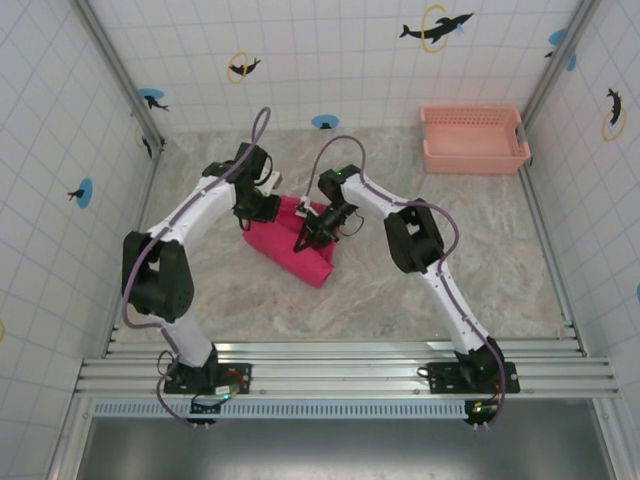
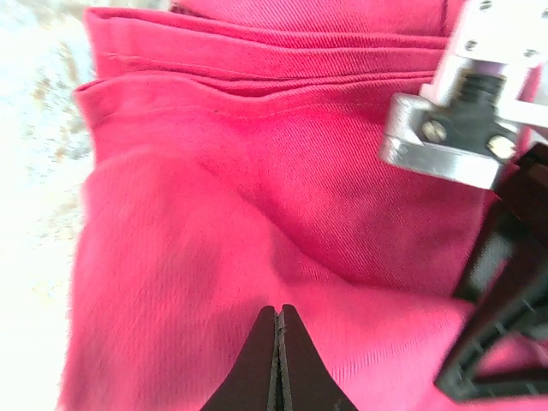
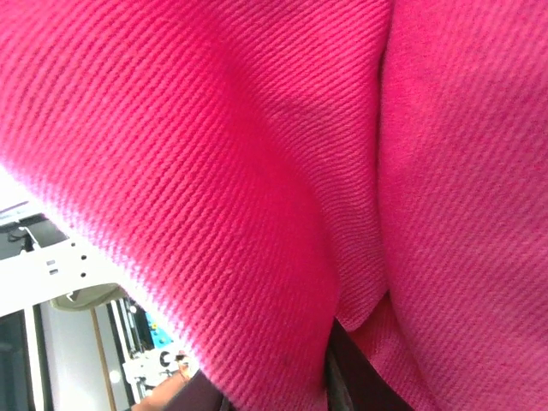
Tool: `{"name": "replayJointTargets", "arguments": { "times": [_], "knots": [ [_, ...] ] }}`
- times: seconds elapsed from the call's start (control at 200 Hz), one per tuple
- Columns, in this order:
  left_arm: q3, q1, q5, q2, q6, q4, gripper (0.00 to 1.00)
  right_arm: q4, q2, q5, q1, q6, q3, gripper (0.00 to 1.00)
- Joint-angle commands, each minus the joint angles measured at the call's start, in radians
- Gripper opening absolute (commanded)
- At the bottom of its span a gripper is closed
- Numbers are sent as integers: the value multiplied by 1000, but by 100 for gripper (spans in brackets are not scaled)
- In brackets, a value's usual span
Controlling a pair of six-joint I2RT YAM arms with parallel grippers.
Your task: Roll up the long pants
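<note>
the long pants [image 1: 290, 243] lie in the middle of the table [image 1: 420, 290] as a thick, compact bundle, gathered into several layers. the left wrist view shows stacked folded edges running across the far side of it. the roll looks well along but loose, so i judge the step in hand to be tightening it and turning in the last of the cloth.

the left gripper [image 2: 276, 318] sits on the left, far side of the bundle with its fingers pressed together and the tips resting on the cloth. i cannot tell whether a thin fold is nipped between them. the right gripper [image 1: 312, 233] is at the bundle's right side, near the left one, and cloth drapes right across its camera. whether its fingers are apart or clamped on the cloth cannot be told.

to do this well, the two should work at the same level, one toward each end, and turn together so the roll does not skew into a cone. keep the layer edges lined up, press down lightly while turning so no slack pocket forms, and mind the narrow gap between the arms. the pink basket [image 1: 474, 160] stands well apart in the far right corner and plays no part.
</note>
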Motion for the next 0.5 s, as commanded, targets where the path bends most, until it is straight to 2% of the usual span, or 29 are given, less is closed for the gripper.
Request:
{"name": "replayJointTargets", "arguments": {
  "times": [0.0, 0.175, 0.495],
  "knots": [
    [-9, 0, -3, -74, -26, -22, 0, 68, 91, 100, -50, 38, 4, 20],
    [-24, 0, 24, -26, -12, -44, 1, 86, 110, 98, -64, 56, 3, 20],
    [128, 0, 63, 240, -15, -65, 5, 101, 125, 103, -77, 77, 2, 20]
  ]
}}
